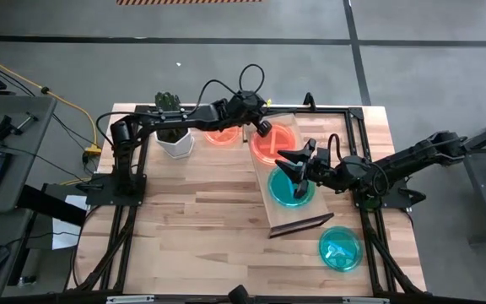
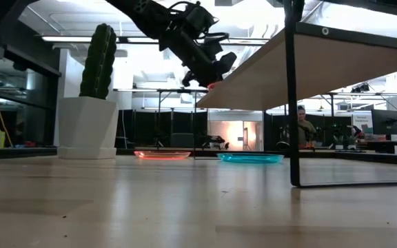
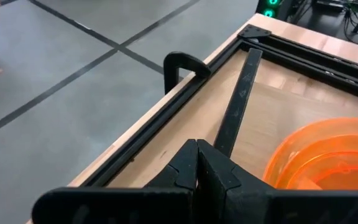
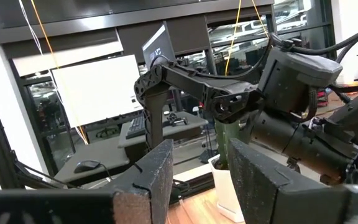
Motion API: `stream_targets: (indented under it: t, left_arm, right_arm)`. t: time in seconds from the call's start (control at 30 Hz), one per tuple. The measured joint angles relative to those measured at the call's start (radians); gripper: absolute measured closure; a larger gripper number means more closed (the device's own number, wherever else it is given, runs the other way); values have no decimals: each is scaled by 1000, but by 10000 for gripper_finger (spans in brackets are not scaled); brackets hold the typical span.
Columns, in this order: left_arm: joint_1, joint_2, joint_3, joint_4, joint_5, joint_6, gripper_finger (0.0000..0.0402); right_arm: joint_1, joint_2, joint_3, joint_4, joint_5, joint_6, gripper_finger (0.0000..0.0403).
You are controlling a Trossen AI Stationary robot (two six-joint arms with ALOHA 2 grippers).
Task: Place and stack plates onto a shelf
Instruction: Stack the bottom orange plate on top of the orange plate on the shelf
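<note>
From above, the light-wood plank shelf [image 1: 298, 181] stands on the butcher-block counter [image 1: 201, 228] and carries two round translucent orange plastic plates stacked at its far end [image 1: 278, 145] and a round translucent teal-blue plastic plate [image 1: 289, 189] nearer the front; another orange plate [image 1: 220, 135] lies on the counter beside the white hexagonal cactus pot [image 1: 175, 143], and a second teal-blue plate [image 1: 340, 248] lies on the counter well off the shelf. The left gripper [image 1: 262, 128] sits at the far rim of the orange stack with fingers together, holding nothing; the right gripper [image 1: 294, 160] hovers between the two shelf plates, fingers apart and empty. At counter level, the left gripper [image 2: 216, 69] hangs by the shelf's raised edge. The left wrist view shows its closed fingers [image 3: 194, 171] just beside the orange stack [image 3: 325, 158]. The right wrist view shows spread pads [image 4: 157, 168] and no plate between them. The counter plates probably come next: approach low, catch one rim squarely, and centre it on the like-coloured plate before letting go.
</note>
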Motion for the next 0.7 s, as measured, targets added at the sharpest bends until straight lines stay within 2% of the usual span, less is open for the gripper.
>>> stream_targets:
  t: [0.37, 0.7]
  left_arm:
    - [-64, 1, -1, 38, -54, 79, 401]
    - [-75, 1, -1, -8, -38, 61, 401]
  right_arm:
    - [0, 0, 0, 0, 0, 0, 263]
    - [0, 0, 0, 1, 0, 0, 263]
